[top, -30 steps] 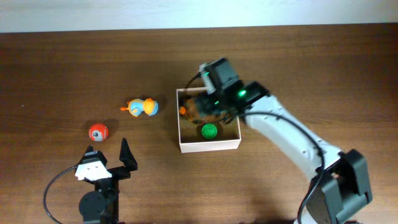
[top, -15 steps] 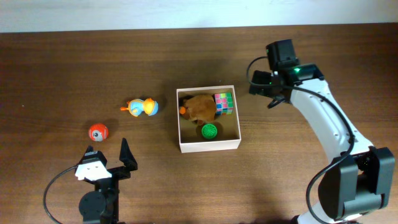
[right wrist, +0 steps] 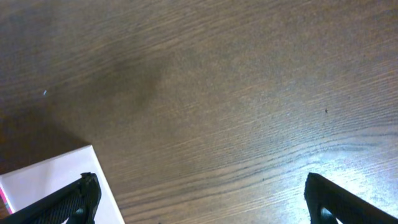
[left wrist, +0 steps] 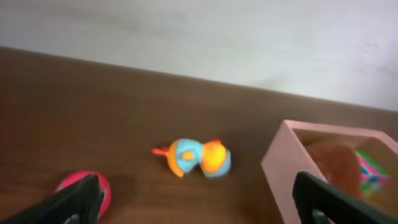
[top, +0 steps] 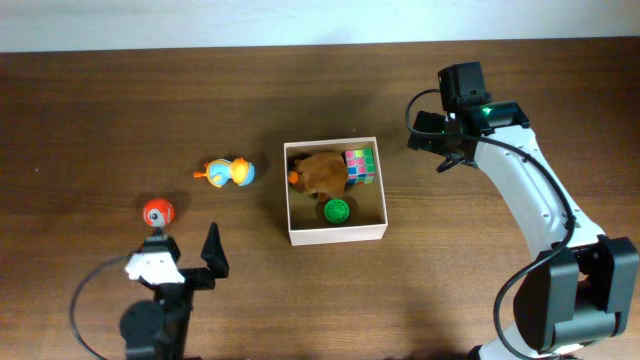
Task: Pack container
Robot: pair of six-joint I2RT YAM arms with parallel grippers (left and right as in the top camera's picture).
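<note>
The container (top: pixel 335 235), a square white-walled box with a tan inside, sits mid-table and holds a brown plush toy (top: pixel 320 172), a colourful puzzle cube (top: pixel 361 166) and a green ball (top: pixel 337 211). Its corner shows in the left wrist view (left wrist: pixel 280 168) and in the right wrist view (right wrist: pixel 46 180). An orange and blue toy (top: pixel 228 173) (left wrist: pixel 194 158) lies left of the box. A red ball (top: pixel 157 212) (left wrist: pixel 84 190) lies further left. My left gripper (top: pixel 187 252) (left wrist: pixel 196 199) is open and empty, just below the red ball. My right gripper (top: pixel 437 150) (right wrist: pixel 202 196) is open and empty, right of the box over bare wood.
The brown wooden table (top: pixel 100 110) ends at a pale wall along the far edge (top: pixel 300 22). Bare wood lies between the toys and right of the box.
My right arm has pulled out of the box to the right and now holds nearly still. My left gripper has shifted slightly to the right.
</note>
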